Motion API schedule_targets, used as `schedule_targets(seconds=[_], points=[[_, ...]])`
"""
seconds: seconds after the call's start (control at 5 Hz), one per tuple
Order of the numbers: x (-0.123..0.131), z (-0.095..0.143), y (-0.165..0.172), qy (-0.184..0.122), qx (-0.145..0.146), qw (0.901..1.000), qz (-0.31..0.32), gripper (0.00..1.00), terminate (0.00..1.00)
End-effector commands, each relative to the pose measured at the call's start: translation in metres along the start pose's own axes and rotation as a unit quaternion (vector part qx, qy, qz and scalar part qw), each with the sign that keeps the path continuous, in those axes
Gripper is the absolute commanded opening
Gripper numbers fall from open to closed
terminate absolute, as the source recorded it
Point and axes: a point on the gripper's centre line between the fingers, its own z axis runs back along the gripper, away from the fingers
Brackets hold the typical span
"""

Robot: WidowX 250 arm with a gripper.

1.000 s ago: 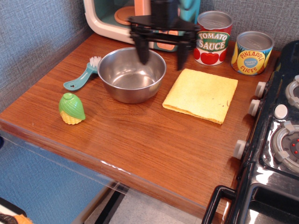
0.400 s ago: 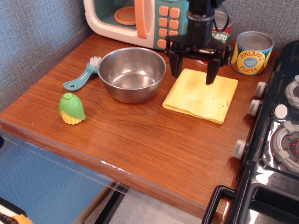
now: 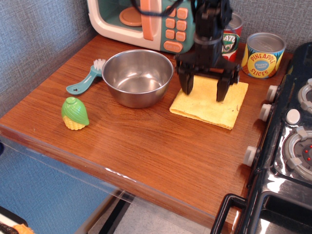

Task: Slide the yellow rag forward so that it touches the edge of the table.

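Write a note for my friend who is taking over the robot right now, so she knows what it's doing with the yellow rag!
Gripper: open, fingers spread and pointing down over the yellow rag; whether the tips touch the cloth cannot be told.
Yellow rag: lies flat toward the back right of the table, beside the steel bowl, in front of the tomato sauce can and the pineapple can.
Done: gripper placed above the rag. The rag is far from the front edge.
Left: press down on the rag and slide it forward until it touches the table's front edge.
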Motion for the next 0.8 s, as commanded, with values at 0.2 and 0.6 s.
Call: schedule_targets(seconds=[0.2, 0.6], points=[[-0.003, -0.016, 0.003, -0.01, -0.004, 0.9999, 0.004, 1.0, 0.0], [-0.024, -0.036, 0.0, 0.044, 0.033, 0.9983, -0.017, 1.0, 0.0]])
